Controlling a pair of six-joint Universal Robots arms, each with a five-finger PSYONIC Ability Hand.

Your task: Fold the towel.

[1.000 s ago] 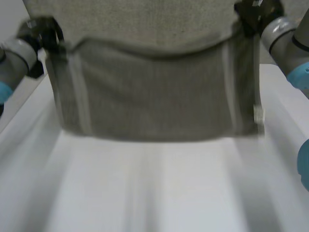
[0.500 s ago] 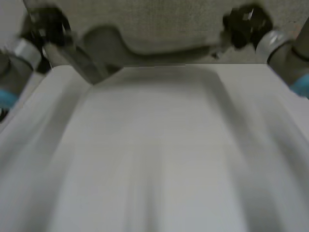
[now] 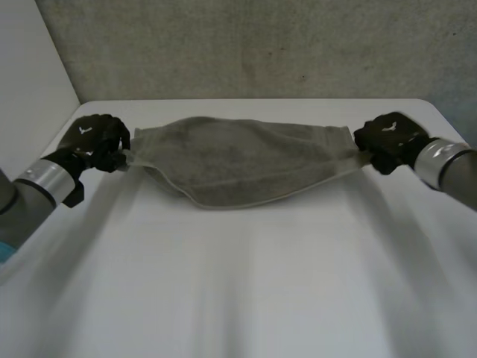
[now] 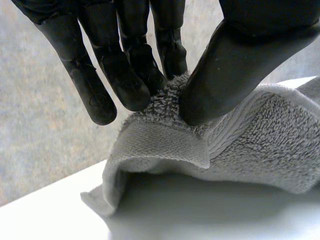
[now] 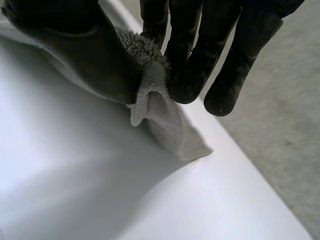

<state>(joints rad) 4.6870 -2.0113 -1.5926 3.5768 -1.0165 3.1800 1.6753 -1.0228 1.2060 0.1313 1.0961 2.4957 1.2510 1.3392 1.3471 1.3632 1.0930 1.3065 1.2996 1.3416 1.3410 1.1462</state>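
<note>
A grey towel [image 3: 238, 160] stretches between both hands across the far half of the white table [image 3: 246, 283], its middle sagging onto the tabletop. My left hand [image 3: 93, 142] pinches the towel's left end; in the left wrist view the thumb [image 4: 235, 65] and fingers [image 4: 125, 75] squeeze the bunched edge of the towel [image 4: 260, 145]. My right hand [image 3: 391, 140] pinches the right end; in the right wrist view its thumb [image 5: 75, 45] and fingers [image 5: 195, 60] clamp a folded bit of towel [image 5: 160, 110] just above the table.
A grey speckled wall [image 3: 246, 48] rises behind the table's far edge. A white panel [image 3: 30, 82] stands at the left. The near half of the table lies bare in front of the towel.
The towel hung raised close to the camera a second ago. Both hands have carried it down, so it now lies stretched at the far part of the table.
</note>
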